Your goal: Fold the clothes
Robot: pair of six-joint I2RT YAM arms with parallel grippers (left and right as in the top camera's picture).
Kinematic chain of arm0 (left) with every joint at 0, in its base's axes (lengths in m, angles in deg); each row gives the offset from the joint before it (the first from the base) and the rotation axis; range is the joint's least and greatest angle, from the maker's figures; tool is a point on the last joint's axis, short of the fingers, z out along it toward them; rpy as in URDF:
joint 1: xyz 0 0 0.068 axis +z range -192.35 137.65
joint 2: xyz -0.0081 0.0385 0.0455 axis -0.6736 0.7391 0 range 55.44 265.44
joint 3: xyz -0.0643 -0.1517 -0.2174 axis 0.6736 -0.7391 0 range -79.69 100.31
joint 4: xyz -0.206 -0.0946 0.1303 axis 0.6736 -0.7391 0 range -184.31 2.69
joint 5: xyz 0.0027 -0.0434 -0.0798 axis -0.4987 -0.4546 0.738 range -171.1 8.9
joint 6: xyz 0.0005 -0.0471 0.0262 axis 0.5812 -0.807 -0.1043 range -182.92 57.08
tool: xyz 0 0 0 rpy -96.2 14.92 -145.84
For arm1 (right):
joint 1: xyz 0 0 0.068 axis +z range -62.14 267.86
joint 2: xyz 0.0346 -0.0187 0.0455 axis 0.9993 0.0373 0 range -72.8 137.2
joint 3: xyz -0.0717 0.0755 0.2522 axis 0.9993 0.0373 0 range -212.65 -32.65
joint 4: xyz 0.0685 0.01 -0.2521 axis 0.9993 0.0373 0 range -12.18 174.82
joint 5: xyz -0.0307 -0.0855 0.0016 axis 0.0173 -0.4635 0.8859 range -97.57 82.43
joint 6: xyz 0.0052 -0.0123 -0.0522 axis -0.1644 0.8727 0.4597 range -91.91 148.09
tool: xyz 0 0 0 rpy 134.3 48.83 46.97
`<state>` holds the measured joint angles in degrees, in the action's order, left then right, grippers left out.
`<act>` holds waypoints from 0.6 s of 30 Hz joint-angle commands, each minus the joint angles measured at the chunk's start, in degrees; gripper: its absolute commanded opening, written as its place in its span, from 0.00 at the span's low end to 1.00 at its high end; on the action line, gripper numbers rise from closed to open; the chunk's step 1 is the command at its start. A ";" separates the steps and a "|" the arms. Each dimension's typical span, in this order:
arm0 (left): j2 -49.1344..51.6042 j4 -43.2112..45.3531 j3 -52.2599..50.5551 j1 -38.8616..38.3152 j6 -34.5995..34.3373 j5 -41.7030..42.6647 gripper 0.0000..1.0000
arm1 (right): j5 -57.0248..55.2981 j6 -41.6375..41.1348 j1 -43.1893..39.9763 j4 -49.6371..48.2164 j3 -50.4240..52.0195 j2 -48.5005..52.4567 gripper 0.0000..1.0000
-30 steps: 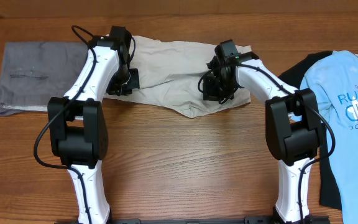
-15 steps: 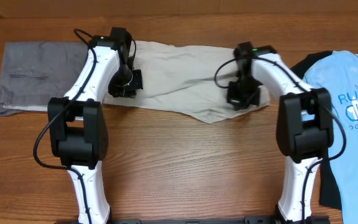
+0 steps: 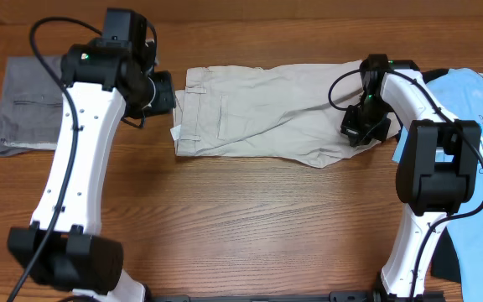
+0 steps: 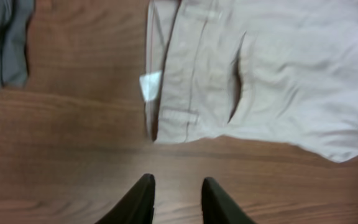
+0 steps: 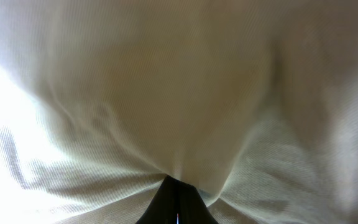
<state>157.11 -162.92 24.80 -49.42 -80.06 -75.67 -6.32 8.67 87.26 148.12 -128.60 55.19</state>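
Observation:
The clothes, light beige trousers (image 3: 262,109), lie stretched out flat across the far middle of the table, waistband to the left and legs to the right. My left gripper (image 3: 162,92) hovers just left of the waistband, apart from it. In the left wrist view the left gripper (image 4: 176,190) is open over bare wood, with the trousers' waistband and a slit pocket (image 4: 235,87) ahead. My right gripper (image 3: 363,126) is at the leg end. The right wrist view is filled with beige cloth (image 5: 166,93) bunched into the right gripper (image 5: 178,199), which is shut on it.
Grey folded trousers (image 3: 28,105) lie at the far left, also seen as grey trousers (image 4: 2,37) in the left wrist view. A light blue printed T-shirt (image 3: 473,290) lies at the right edge over a dark garment (image 3: 443,252). The near table is bare wood (image 3: 250,226).
The left gripper has let go of the waistband, opened, and risen away to the left. The right gripper has pulled the leg end to the right, drawing the trousers out flat.

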 commanded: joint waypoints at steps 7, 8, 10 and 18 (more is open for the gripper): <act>13.64 -0.39 -2.38 0.83 7.17 5.44 0.32 | -4.57 0.09 -0.52 -1.64 3.10 4.13 0.04; 15.17 0.20 -2.38 1.14 7.78 6.45 0.31 | -4.57 0.09 -0.52 -1.64 3.10 4.13 0.04; 17.53 2.62 -2.38 1.88 8.15 8.26 0.30 | -4.33 0.09 -0.52 -1.62 3.10 4.13 0.04; 20.48 22.56 -2.38 4.33 8.26 12.90 0.34 | -1.55 0.09 -0.52 -2.08 3.10 4.13 0.05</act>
<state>177.83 -143.27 22.22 -45.55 -73.16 -65.16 -5.88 8.65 87.26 147.75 -128.40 55.08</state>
